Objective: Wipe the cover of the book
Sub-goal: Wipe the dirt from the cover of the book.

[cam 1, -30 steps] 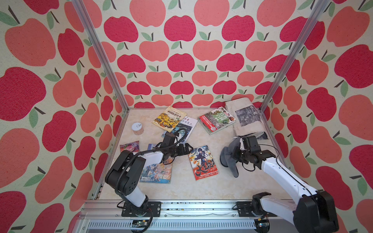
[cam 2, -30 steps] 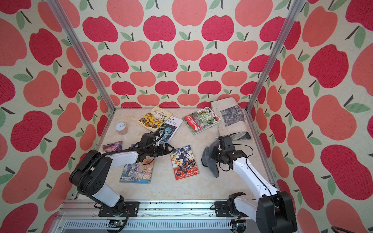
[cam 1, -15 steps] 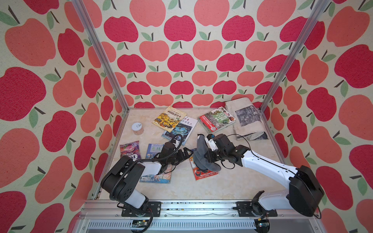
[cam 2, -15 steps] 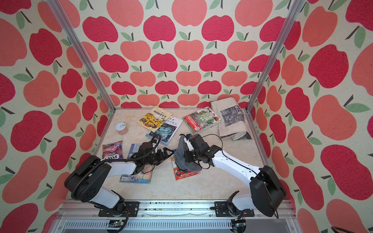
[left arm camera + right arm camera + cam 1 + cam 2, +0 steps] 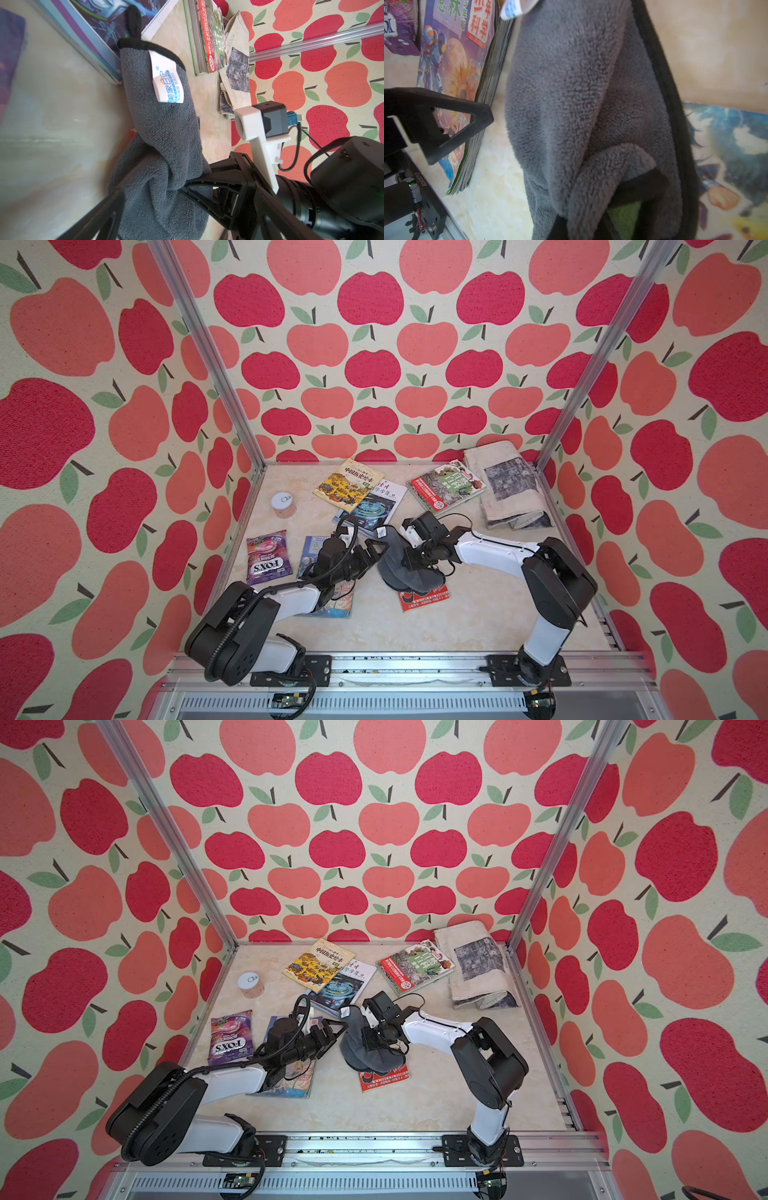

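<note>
- book (image 5: 424, 599): flat on the table (image 5: 478, 626), centre front, just nearer than both grippers. Only its near red strip shows in both top views. The rest is under the cloth (image 5: 401, 572).
- change: a second ago the cloth hung well to the right of the book with the whole cover exposed. The right arm has since swung in, and the cloth now lies draped over most of the cover.
- read: contact looks made, so I'd call this the start of the wipe, no longer the approach. No stroke across the near strip yet.
- right gripper (image 5: 411, 558): jaws together, clamped on a bunched fold of the cloth. The left wrist view shows fabric pinched between its fingers (image 5: 218, 180). Same grip as a second ago.
- right wrist view: cloth (image 5: 581, 93) fills the frame, with the book's cover art (image 5: 726, 155) visible past the black hem.
- left gripper (image 5: 369, 559): jaws wide apart, holding nothing, just beside the cloth's left edge and above the magazine (image 5: 332, 608) its arm lies over. Roughly where it was.
- risk: nothing visibly pins the book. It's a thin cover on a smooth top, so a stroke may drag it rather than wipe it.
- further back: sweets bag (image 5: 268, 558) and tin (image 5: 283, 504) on the left. Yellow book (image 5: 349, 485), blue-white magazine (image 5: 374, 506), green book (image 5: 446, 485) and folded newspaper (image 5: 509, 489) sit by the far wall. None has moved, and none is involved.
</note>
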You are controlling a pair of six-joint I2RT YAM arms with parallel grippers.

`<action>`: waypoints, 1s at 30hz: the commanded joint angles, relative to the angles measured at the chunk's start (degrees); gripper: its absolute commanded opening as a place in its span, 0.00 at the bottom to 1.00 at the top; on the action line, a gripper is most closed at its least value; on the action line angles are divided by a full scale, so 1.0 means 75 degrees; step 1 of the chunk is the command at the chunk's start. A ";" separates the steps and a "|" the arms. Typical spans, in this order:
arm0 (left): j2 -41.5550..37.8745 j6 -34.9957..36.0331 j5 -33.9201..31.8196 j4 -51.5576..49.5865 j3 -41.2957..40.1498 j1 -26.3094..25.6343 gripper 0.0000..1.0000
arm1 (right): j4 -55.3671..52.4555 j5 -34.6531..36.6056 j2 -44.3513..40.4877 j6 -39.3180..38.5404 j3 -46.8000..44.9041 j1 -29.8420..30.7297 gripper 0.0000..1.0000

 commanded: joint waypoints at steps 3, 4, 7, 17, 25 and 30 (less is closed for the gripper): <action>-0.0617 0.0626 -0.0450 -0.1191 -0.0004 0.0014 0.99 | -0.0702 0.0403 -0.0270 0.0007 -0.0268 -0.0580 0.00; -0.0674 0.0719 -0.0538 -0.1387 0.0041 -0.0015 0.99 | -0.0732 0.0431 -0.0298 0.0018 -0.0350 -0.0705 0.00; -0.0709 0.0992 -0.0779 -0.1803 0.0222 -0.0150 0.99 | -0.1095 0.0916 -0.0345 -0.0079 -0.0366 -0.0923 0.00; -0.0543 0.1010 -0.0813 -0.1692 0.0274 -0.0253 0.99 | -0.1546 0.1468 -0.0078 -0.0327 0.0473 -0.0681 0.00; -0.0685 0.1022 -0.0857 -0.1815 0.0204 -0.0276 0.99 | -0.1546 0.1207 0.0912 -0.0218 0.1563 0.0089 0.00; -0.0766 0.1009 -0.0907 -0.1820 0.0123 -0.0273 0.99 | -0.1358 0.0814 0.1254 -0.0037 0.1892 0.0298 0.00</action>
